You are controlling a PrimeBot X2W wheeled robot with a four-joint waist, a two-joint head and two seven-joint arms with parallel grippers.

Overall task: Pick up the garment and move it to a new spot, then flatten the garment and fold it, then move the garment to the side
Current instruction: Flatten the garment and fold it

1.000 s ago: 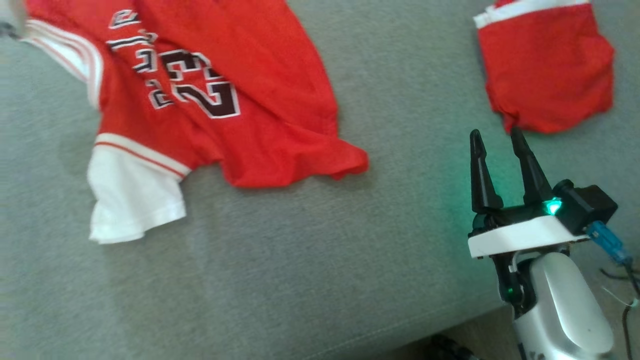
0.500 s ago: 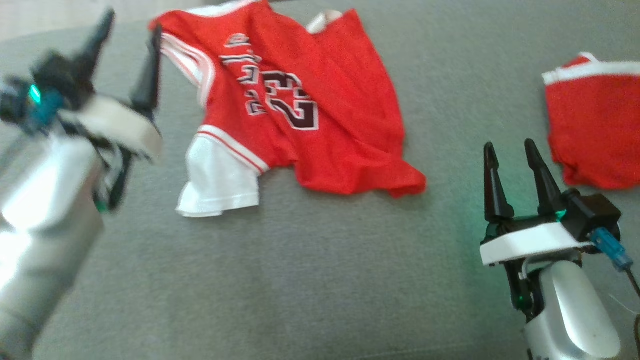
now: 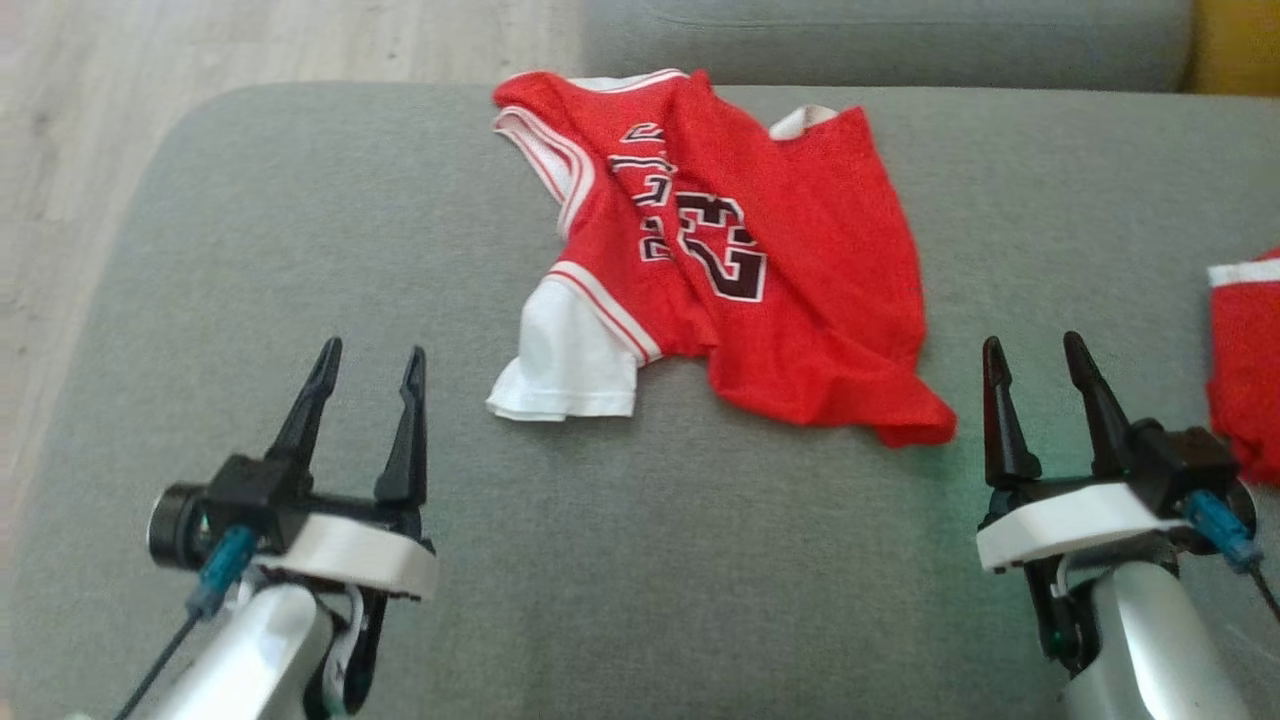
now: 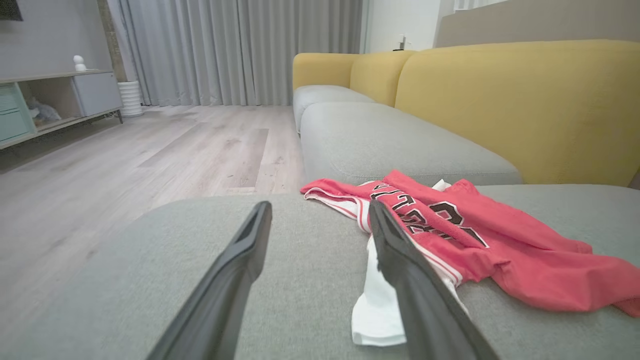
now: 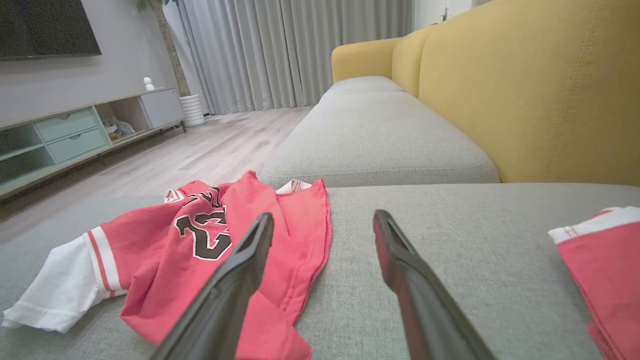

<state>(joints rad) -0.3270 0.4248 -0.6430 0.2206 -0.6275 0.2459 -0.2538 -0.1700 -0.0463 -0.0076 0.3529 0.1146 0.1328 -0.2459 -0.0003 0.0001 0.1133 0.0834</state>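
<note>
The garment [image 3: 760, 250] is a red jersey with a dark number and a white sleeve, lying crumpled on the grey sofa cushion [image 3: 620, 560] toward its far middle. It also lies ahead and to the right in the left wrist view [image 4: 475, 235] and ahead and to the left in the right wrist view [image 5: 200, 245]. My left gripper [image 3: 372, 350] hovers open near the front left, nothing between its fingers. My right gripper [image 3: 1032, 345] stands open at the front right, just right of the garment's lower hem, holding nothing.
A second red piece with a white band [image 3: 1245, 350] lies at the cushion's right edge [image 5: 607, 265]. Wooden floor [image 3: 250, 45] lies beyond the cushion's left side. A yellow backrest [image 4: 515, 100] runs along the sofa, with another grey cushion [image 3: 880, 40] behind.
The head camera has swung, so the whole scene shifted down and right in view. My left arm has come in and settled at the lower left. The garment lies as before.
</note>
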